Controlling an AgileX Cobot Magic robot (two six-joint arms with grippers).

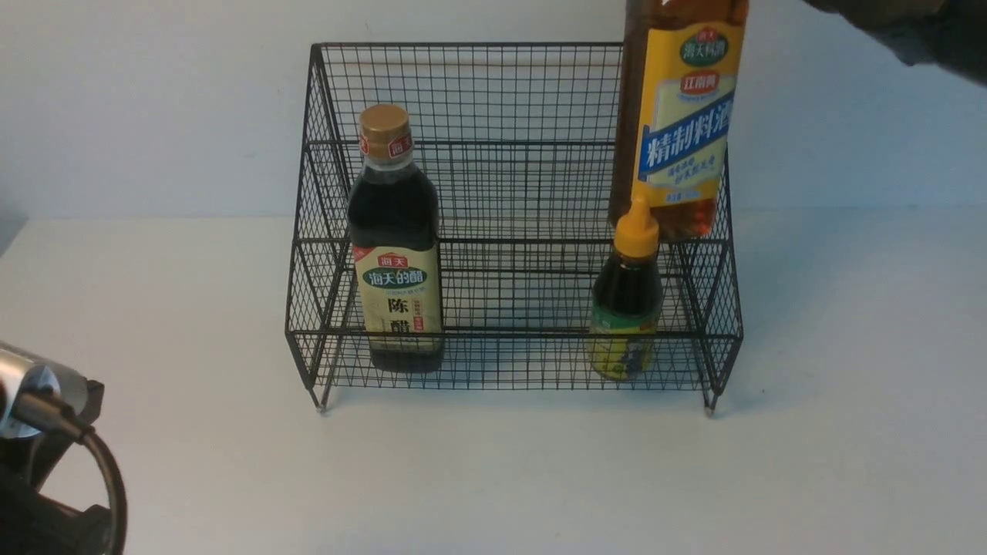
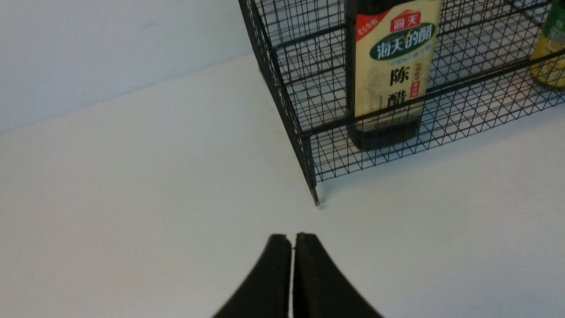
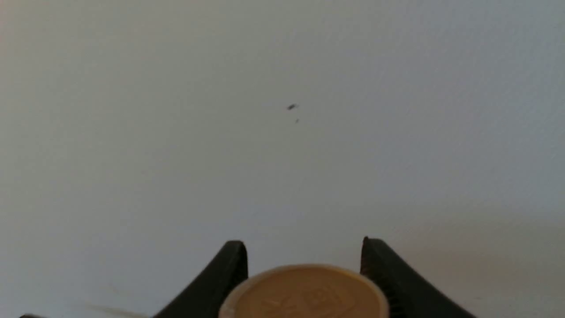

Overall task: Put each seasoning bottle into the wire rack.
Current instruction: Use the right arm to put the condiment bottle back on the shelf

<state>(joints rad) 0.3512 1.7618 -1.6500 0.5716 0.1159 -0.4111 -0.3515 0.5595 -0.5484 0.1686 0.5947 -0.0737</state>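
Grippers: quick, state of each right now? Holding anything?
Left gripper: shut, holding nothing.
Right gripper: closed on the amber bottle at its top, bottle held up off the wire rack.

Looks like a lab bench: white table (image 1: 493, 478), blank white wall (image 1: 154, 100).

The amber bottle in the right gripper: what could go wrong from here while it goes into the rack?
1. The right gripper holds the amber bottle only near its cap, so the tall bottle may swing or slip.
2. Its base hangs close to the squeeze bottle and the right wall of the wire rack; lowered here, it may tip that bottle or catch the wire.
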